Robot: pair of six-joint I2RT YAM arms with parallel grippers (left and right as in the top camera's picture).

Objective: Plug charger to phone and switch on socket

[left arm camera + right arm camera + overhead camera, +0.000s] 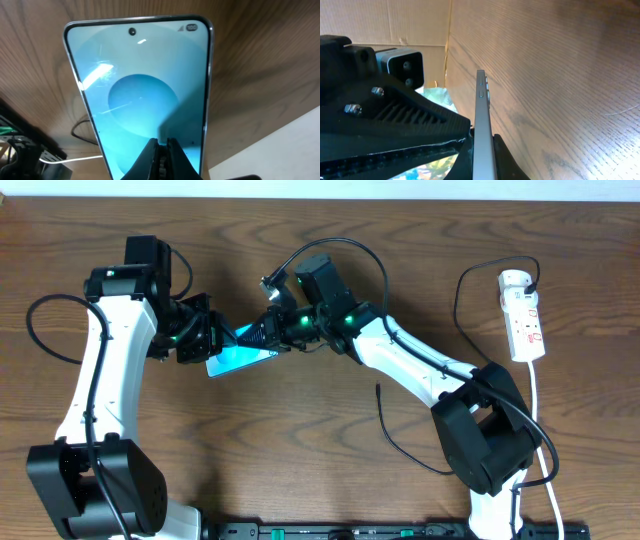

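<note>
The phone (240, 357), with its cyan screen lit, is held tilted above the table by my right gripper alone. My right gripper (272, 332) is shut on it; in the right wrist view the phone's thin grey edge (484, 125) stands clamped between the two fingers (485, 160). My left gripper (200, 340) is at the phone's screen. In the left wrist view its fingers (161, 159) are shut in front of the screen (142, 80), with nothing seen between them. The charger cable (400, 445) lies on the table, its free tip (378, 388) apart from both grippers. Its plug (531, 278) sits in the white socket strip (523, 315).
The strip's white cord (541, 430) runs down the right side past the right arm's base (490, 440). A thicker black robot cable (340, 245) arcs over the right wrist. The left arm's base (95, 480) stands at the front left.
</note>
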